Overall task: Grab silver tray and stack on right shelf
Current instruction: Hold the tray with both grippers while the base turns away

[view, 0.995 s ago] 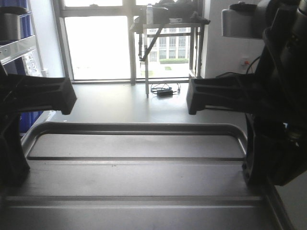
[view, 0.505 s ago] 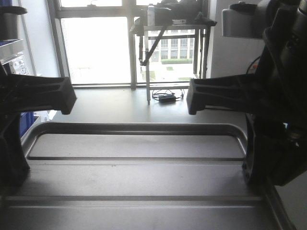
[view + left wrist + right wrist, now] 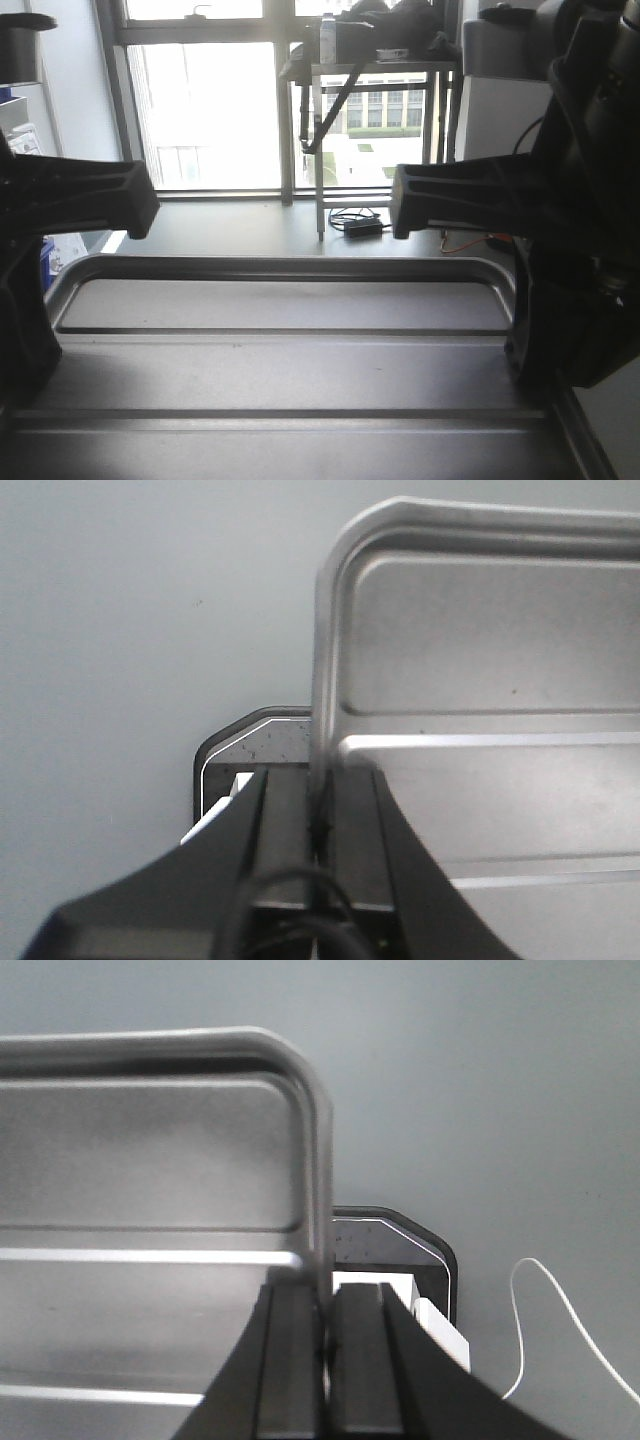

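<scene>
The silver tray (image 3: 280,370) is probably stiff, light, slick sheet metal; left jaws and right jaws are clamped on its opposite side rims, seemingly the soundest hold.

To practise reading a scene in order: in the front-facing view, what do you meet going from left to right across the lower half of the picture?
left gripper → silver tray → right gripper. Each gripper is clamped on a side rim of the tray.
</scene>
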Motion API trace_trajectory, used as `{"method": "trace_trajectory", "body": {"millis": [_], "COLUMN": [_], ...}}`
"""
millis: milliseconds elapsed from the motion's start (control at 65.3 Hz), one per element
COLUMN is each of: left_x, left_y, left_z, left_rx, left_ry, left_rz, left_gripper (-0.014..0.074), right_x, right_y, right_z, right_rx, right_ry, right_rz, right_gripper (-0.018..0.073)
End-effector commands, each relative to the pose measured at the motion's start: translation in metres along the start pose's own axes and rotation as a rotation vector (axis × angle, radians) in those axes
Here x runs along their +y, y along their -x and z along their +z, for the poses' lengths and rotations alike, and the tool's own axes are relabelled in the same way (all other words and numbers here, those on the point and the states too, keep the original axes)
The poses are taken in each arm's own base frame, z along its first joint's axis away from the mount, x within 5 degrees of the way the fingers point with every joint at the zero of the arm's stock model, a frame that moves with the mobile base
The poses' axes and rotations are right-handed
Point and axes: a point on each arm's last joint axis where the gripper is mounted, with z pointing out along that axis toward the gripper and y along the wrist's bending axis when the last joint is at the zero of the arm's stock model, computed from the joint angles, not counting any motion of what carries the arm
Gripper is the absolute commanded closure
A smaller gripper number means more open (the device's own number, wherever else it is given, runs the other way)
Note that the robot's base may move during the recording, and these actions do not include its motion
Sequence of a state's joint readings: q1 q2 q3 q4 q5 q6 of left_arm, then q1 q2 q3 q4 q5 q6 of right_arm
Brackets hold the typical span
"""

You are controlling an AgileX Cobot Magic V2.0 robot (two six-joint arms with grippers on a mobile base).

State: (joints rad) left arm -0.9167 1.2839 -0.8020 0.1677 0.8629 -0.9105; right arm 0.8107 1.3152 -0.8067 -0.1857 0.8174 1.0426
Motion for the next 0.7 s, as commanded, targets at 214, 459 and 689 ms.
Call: {"method": "trace_trajectory", "body": {"millis": [214,459,689], "left_x": [-0.0026,-0.0026,-0.0026], "left_y": [0.0028,0.0028,0.0028], "left_z": [-0.0109,-0.0109,-0.0109], "left_rx": [-0.038,-0.038,-0.038], "left_ry": [-0.028,-0.028,-0.028], "left_rz": [0.012,0.012,0.012], "left_gripper": [0.0697,0.0697,0.0697], "right_x": [0.0032,0.0032,0.0032], "right_y": [0.0066,0.0066,0.0066], "right_z": [-0.0134,-0.0134,-0.0134], "right_rx": [-0.061,-0.061,-0.061], "right_ry": [0.05,0.05,0.05], "right_rz": [-0.017,-0.017,-0.017], "right_gripper": [0.0502,0.0502,0.0502]}}
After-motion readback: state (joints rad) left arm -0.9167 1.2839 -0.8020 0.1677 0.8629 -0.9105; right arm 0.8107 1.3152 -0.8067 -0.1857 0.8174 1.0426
